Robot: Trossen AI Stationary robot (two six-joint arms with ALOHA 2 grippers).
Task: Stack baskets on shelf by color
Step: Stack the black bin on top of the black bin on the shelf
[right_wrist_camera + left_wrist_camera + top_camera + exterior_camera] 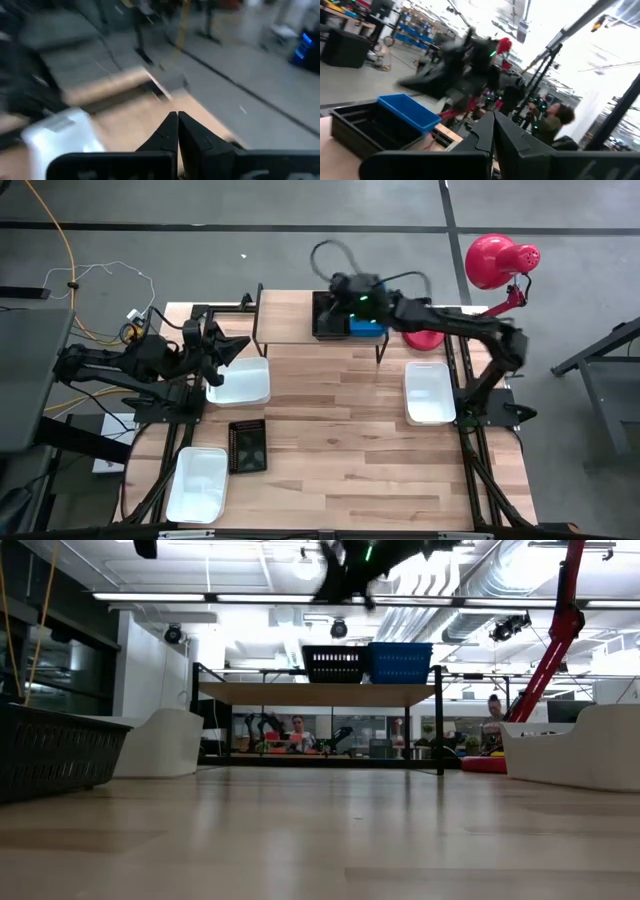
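Note:
The shelf stands at the table's far edge, with a black basket and a blue basket side by side on its plank. My right gripper hovers shut above these two, clear of them in the low view. My left gripper is shut at the table's left, over the far edge of a white basket. On the tabletop sit another white basket at the right, a third white one near left and a black basket.
A red lamp on a red arm stands off the far right corner, its base beside the shelf. The shelf's left part is bare plank. Bare wood lies in the table's middle. People show in the room beyond.

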